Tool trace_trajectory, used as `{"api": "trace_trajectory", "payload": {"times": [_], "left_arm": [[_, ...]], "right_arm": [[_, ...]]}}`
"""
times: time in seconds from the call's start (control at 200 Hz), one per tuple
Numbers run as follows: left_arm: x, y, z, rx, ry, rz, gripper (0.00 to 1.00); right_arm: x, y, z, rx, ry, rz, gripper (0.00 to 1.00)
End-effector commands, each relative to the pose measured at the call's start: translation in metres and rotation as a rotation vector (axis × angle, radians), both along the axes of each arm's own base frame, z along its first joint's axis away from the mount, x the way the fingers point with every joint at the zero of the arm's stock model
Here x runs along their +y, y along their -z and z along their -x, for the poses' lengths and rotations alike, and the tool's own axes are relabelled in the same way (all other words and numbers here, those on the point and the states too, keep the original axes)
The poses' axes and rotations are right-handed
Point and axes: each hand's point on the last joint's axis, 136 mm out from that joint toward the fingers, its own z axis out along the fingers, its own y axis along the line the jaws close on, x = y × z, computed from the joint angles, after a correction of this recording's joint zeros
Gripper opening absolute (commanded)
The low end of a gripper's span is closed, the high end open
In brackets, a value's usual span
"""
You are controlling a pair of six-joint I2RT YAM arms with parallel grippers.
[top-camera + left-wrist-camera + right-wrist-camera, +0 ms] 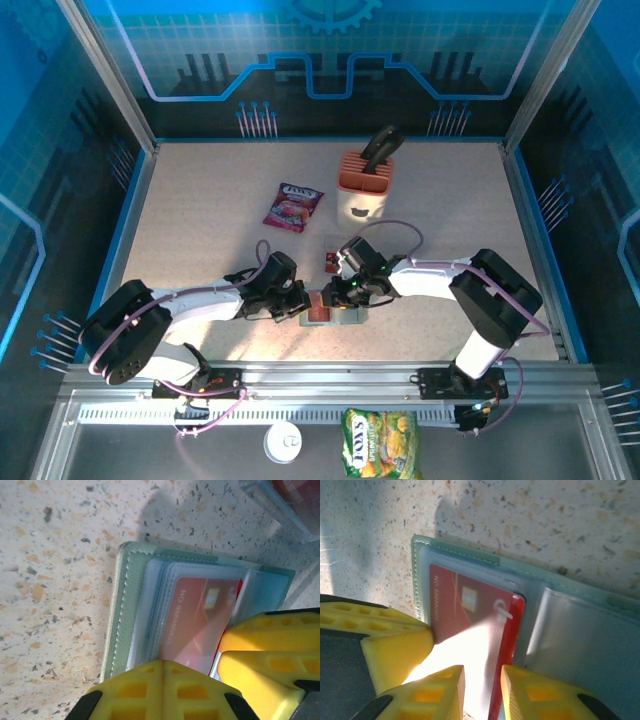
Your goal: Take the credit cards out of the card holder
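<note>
The card holder [346,319] lies open on the table between both arms, its grey-green edge [125,610] and clear sleeves [580,645] showing. A red credit card [200,615] sits in the left panel's sleeve [465,610]. My left gripper [162,666] is shut, its tips pressed on that panel over the card's near end. My right gripper [482,687] stands slightly open, its fingers either side of the red card's right edge. The left gripper's yellow finger [395,647] sits beside it. A clear plastic box with something red in it stands on the table behind the holder.
A peach slotted block [364,186] with a dark handle stands at the back. A purple-red snack packet [292,207] lies to its left. In front of the rail lie a green snack packet [378,446] and a white round lid [285,441].
</note>
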Motion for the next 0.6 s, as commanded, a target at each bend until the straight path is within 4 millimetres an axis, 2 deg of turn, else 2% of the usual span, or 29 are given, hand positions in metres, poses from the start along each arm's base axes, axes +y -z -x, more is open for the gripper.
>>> {"api": "trace_trajectory", "payload": {"times": [0.0,0.275,0.475,0.595], "left_arm": [[0.015,0.013,0.008,0.025,-0.004,-0.063,0.0],[0.015,-0.008,-0.002,-0.058,-0.018,-0.045,0.03],[0.008,0.001,0.0,-0.025,0.015,-0.037,0.0],[0.015,0.011,0.003,0.016,0.007,-0.1,0.0]], "right_arm": [[-0.007,0.0,0.003,-0.012,-0.016,0.053,0.27],[-0.001,-0.007,0.003,-0.017,-0.013,0.011,0.27],[0.001,-0.011,0.001,-0.021,-0.01,-0.004,0.27],[0.002,-0.011,0.001,-0.019,-0.01,-0.007,0.27]]}}
